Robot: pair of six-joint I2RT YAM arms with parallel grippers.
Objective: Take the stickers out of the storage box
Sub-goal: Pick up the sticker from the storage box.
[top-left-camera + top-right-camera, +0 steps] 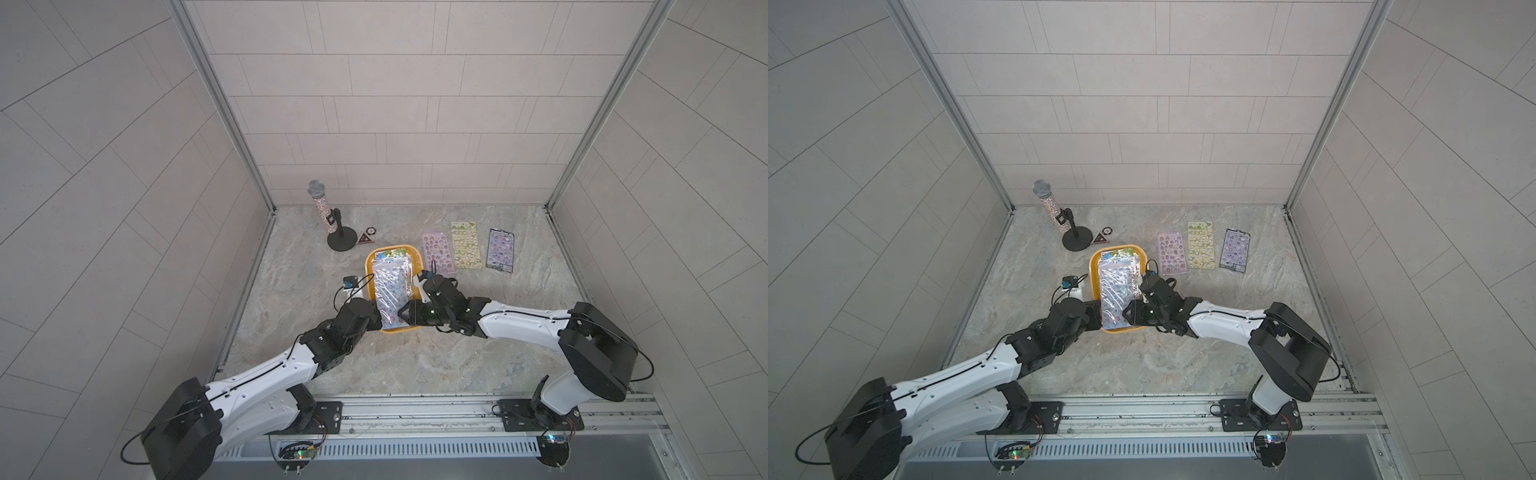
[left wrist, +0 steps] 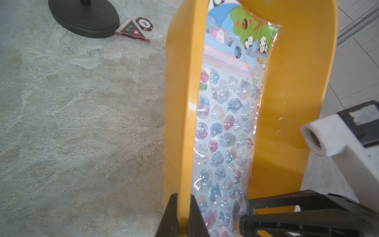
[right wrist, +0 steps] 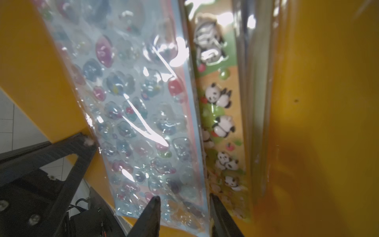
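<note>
The yellow-orange storage box sits mid-table, lying flat. My left gripper is shut on the box's left wall. Several stickers lie stacked inside. A glossy blue sheet is on top, with a panda sheet under it. My right gripper stands open over the blue sheet's near corner, one finger on its face and one past its edge. Pink, yellow and purple stickers lie flat on the table to the box's right.
A glittery microphone leans on a black stand behind the box to its left. A dark triangle badge and a round chip lie beside the stand. Tiled walls enclose three sides.
</note>
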